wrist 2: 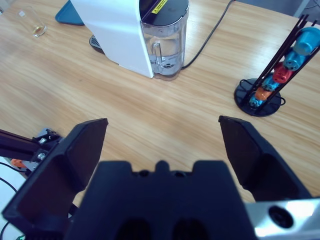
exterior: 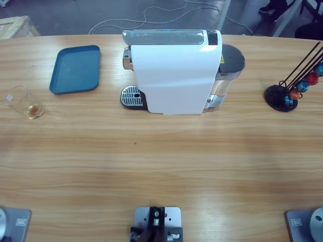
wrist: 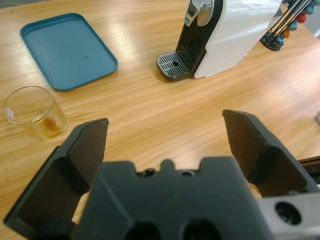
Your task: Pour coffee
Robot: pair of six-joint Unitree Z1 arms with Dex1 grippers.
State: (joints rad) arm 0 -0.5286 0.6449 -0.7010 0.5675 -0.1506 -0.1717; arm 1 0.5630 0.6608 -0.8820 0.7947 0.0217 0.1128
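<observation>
- Coffee (wrist: 47, 126) lies as a thin amber layer in the glass tumbler (exterior: 24, 102), which stands upright near the table's left end, just beside the blue tray (exterior: 75, 69).
- We see the left gripper (wrist: 165, 145) spread wide and empty; the tumbler sits ahead and to its left.
- We see the right gripper (wrist 2: 162, 142) equally wide, holding nothing, with the tumbler far beyond the coffee machine (wrist 2: 115, 30).
- We judge the left arm nearer.

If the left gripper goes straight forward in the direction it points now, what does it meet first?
Probably the bare wooden table itself. The left gripper, jaws open, points down at wood between the glass tumbler and the coffee machine; depth is uncertain.
</observation>
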